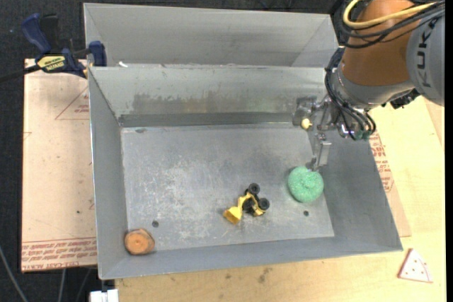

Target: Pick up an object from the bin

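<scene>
Three things are held in the grey bin (184, 173): a green fuzzy ball (305, 184) toward the right, a small yellow-and-black toy (248, 206) near its left, and an orange-brown disc (139, 242) in the near-left corner. The claw (318, 160) is seen at the ball's upper edge. Whether it is spread or pressed together cannot be told.

A grey metal bin (177, 166) with sloping walls and a flat, scuffed floor carries three loose things, all well apart. A round green spongy ball (305, 184) lies towards the floor's right side. A small yellow and black plastic toy (247, 207) lies near the middle of the front. A round orange-brown disc (139, 242) lies in the front left corner.
</scene>
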